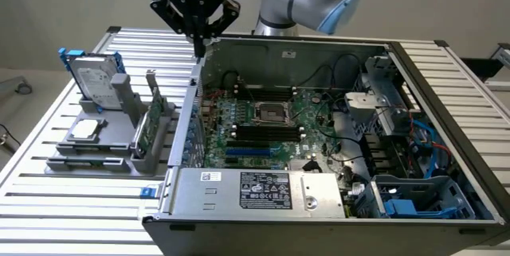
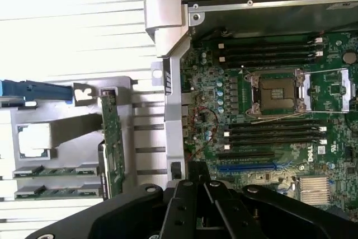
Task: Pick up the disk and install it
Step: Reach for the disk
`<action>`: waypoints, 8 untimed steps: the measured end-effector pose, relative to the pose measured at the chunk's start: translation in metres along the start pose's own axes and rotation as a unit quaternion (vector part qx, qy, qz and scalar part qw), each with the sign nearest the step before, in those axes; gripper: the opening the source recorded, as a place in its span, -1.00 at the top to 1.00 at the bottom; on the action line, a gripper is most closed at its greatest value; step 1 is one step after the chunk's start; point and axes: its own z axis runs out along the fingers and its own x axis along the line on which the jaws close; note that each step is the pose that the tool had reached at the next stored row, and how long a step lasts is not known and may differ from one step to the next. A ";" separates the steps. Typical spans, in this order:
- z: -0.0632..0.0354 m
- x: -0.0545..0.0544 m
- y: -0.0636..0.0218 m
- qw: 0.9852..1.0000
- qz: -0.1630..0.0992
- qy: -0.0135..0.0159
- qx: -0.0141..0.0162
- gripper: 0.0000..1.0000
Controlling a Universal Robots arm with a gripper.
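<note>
While your hand (image 1: 198, 41) hangs fully closed and empty above the computer case (image 1: 303, 42), the disk (image 1: 94, 82) stands on edge in its grey holder (image 1: 119, 92) at eight o'clock from it, likely stiff, hefty, shock-sensitive, best gripped across its blue rails (image 1: 67, 59).

White capitals reading ROBOTIQ stand on the black body of the gripper (image 1: 198, 45), seen in the exterior view. In the wrist view, the word DELL is printed in white on the green motherboard (image 2: 335, 163), near a finned silver heat sink (image 2: 313, 188) (the letters lie turned sideways). A black-and-white label (image 1: 266, 190) covers the top of the silver power supply (image 1: 199, 199), with a small white sticker (image 1: 209, 176) beside it; their print is too fine to read. The disk (image 1: 94, 83) carries white printed paper, also unreadable.
</note>
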 end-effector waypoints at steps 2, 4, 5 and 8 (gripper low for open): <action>0.0011 0.009 0.0007 1.000 0.000 0.000 0.000 0.79; 0.0021 0.018 0.0013 1.000 0.000 0.000 0.000 0.79; 0.0026 0.023 0.0016 1.000 0.000 0.000 0.000 0.79; 0.0041 0.037 0.0025 1.000 0.000 0.001 0.000 0.79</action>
